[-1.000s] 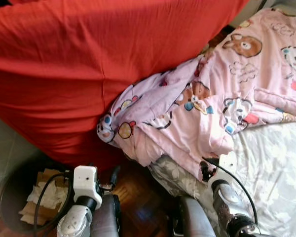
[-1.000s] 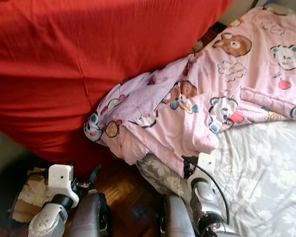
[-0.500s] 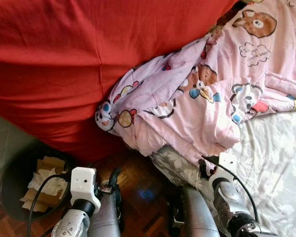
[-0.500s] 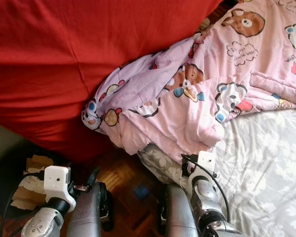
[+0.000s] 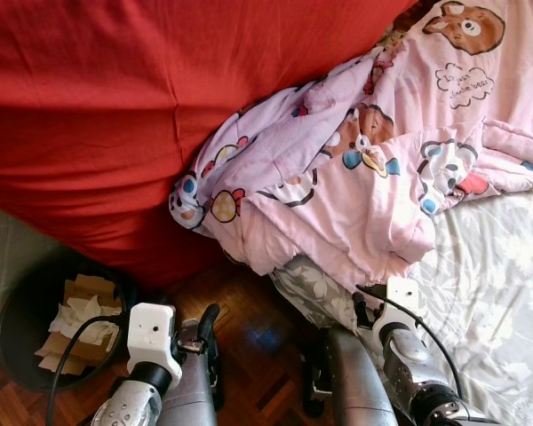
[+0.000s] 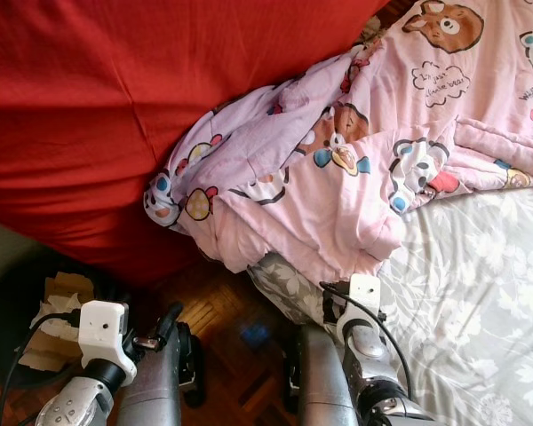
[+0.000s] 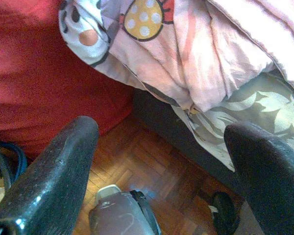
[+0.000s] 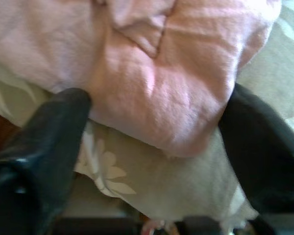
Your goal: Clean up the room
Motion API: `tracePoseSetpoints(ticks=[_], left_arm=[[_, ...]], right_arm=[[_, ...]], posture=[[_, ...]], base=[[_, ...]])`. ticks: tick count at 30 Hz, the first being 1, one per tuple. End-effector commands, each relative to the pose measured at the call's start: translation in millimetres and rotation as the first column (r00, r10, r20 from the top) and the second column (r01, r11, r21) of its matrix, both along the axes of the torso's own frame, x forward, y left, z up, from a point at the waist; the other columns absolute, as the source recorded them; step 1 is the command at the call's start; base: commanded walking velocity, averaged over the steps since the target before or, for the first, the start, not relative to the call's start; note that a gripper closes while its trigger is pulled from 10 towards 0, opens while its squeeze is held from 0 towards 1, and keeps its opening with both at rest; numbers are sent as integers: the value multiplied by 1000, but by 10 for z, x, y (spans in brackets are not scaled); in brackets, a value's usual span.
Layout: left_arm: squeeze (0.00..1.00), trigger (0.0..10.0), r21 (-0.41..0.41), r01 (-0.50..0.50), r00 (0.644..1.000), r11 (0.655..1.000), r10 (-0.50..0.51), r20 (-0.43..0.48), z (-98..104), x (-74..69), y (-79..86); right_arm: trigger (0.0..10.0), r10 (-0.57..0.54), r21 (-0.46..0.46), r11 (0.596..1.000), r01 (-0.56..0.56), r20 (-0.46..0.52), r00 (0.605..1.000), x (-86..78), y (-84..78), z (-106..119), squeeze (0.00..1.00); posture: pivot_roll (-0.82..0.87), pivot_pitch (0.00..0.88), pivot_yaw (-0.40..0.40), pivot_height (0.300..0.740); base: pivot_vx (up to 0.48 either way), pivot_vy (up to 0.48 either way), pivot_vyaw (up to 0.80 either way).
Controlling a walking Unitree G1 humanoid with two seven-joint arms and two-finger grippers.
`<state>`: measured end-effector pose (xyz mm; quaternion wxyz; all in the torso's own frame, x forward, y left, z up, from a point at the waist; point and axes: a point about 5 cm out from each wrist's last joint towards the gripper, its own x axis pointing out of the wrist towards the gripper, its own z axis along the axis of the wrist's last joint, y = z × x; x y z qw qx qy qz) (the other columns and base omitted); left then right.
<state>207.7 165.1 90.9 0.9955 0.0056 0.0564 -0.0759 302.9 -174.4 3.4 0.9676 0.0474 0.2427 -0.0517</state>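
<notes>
Red cover (image 5: 160, 106) draped over a large mass across the far side, reaching down to the wooden floor (image 5: 249, 328). Bed to the right under a grey floral sheet (image 5: 497, 302), mostly bare. Pink cartoon-print blanket (image 5: 373, 169) rumpled in a heap across the near corner of the bed, one bunched end spilling over the edge against the red cover.

Progress, as judged: early. Blanket not yet straightened or folded. Black waste bin (image 5: 18, 311) on the floor at the left already loaded with crumpled paper and cardboard, so some litter apparently collected.

Right gripper (image 8: 157, 147) spread wide, holding nothing, one finger at each side of the blanket's folded hem. Hem just ahead of the fingertips, lying on the floral sheet at the bed edge; contact not confirmed. In the head views, right wrist low beside the bed corner, directly below that hem.

Left gripper (image 7: 161, 161) likewise wide and empty, high over the floor beside the bin, pointing toward the hanging end of the blanket, well apart from it.
</notes>
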Motion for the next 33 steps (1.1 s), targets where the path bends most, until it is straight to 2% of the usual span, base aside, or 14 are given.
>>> tracePoseSetpoints(ticks=[1,7,22,27,33], left_arm=[[0,10000,6,-5,999,1000,5,-53,-97,-66,22],[0,10000,3,-7,999,1000,7,-54,-103,-40,-4],[0,10000,3,-22,998,1000,22,-54,-214,104,9],[0,10000,6,-28,997,1000,29,-68,-301,133,29],[0,10000,10,-36,996,999,37,-82,-410,233,42]], right_arm=[[0,25,10,1000,-24,-46,999,-114,56,-123,0],[0,67,-34,997,-68,-47,997,-134,97,-140,0],[0,61,-25,998,-63,-56,997,-187,103,-186,0],[0,51,-22,998,-53,-75,996,-265,78,-251,0],[0,17,-3,1000,-18,-97,995,-358,28,-322,0]], posture=[[56,483,-3,630],[58,470,-2,630],[44,389,-20,630],[34,352,-21,630],[24,296,-30,630]], base=[[0,0,0],[0,0,0],[0,0,0],[0,0,0],[0,0,0]])
